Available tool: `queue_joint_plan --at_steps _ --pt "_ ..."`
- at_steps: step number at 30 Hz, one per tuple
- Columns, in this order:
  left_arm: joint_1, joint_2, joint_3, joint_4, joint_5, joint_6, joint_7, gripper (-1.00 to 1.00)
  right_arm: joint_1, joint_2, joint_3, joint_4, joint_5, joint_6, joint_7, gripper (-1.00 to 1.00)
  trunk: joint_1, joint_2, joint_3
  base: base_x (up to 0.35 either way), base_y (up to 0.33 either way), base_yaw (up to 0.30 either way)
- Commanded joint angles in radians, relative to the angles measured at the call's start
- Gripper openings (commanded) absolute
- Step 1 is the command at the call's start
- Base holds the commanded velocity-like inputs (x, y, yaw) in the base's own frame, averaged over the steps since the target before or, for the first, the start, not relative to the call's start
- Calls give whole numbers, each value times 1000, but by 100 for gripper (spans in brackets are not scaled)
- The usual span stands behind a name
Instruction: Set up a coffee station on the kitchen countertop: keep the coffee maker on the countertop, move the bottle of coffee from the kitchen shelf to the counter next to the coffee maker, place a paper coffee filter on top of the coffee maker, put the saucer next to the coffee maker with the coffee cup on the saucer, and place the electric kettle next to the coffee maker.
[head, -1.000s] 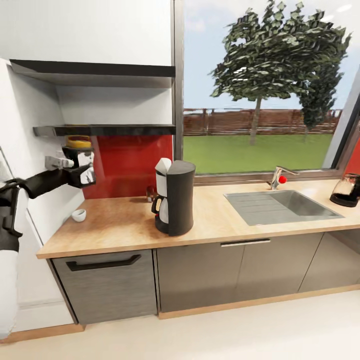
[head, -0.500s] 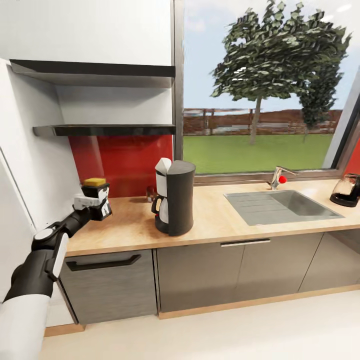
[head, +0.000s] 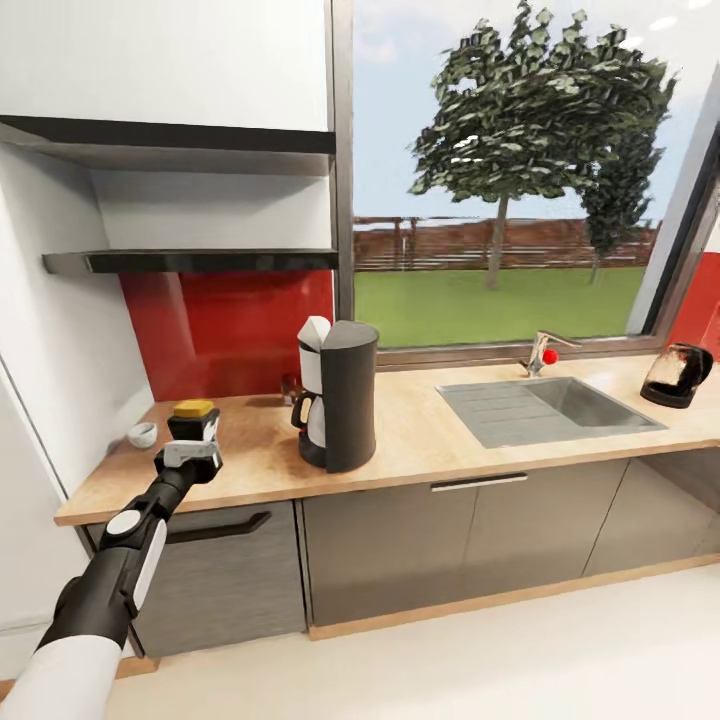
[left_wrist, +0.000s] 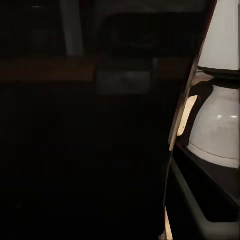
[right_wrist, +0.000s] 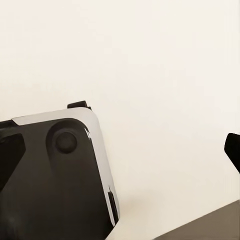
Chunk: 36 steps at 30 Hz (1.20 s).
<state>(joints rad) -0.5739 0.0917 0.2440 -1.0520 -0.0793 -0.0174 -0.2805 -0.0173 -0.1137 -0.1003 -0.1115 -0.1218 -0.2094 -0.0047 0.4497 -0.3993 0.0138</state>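
One gripper (head: 192, 448), my left, pinches the coffee bottle (head: 194, 421) over the surface (head: 420, 440), frame lower left, near coffee maker (head: 335, 408).

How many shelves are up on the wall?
2. The upper shelf runs under the white cabinet, and the lower shelf sits just above the red backsplash, both left of the window. Any more would be out of frame.
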Motion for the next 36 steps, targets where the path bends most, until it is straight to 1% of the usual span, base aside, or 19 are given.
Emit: queue_joint_plan --at_steps 1,6,15,21,26,31,36 --pt "0 0 3 0 -10 -3 -6 -100 0 0 -3 1 -7 -4 2 100 0 -1 0 0 0 -17" --pt "-1 -1 2 6 -11 -4 -2 -100 0 0 -1 1 -7 -4 2 100 0 -1 0 15 0 -6" --pt "-1 -3 3 28 -12 -10 0 -100 0 0 -2 1 -7 -5 2 100 0 -1 0 291 56 0" --pt "-1 -3 4 73 -12 -65 1 -100 0 -1 -1 7 -5 -3 0 100 0 -1 0 325 91 0" --pt "-1 -2 4 93 -12 -71 1 -100 0 -1 -1 7 -5 -1 0 100 0 -1 0 295 208 -13" --pt "-1 -1 0 129 -13 -74 1 -100 0 -1 -1 7 -5 -1 0 100 0 -1 0 283 233 -158" --pt "-1 -2 -2 135 -11 -75 1 -100 0 -1 -1 7 -5 -1 0 100 0 -1 0 281 232 -21"
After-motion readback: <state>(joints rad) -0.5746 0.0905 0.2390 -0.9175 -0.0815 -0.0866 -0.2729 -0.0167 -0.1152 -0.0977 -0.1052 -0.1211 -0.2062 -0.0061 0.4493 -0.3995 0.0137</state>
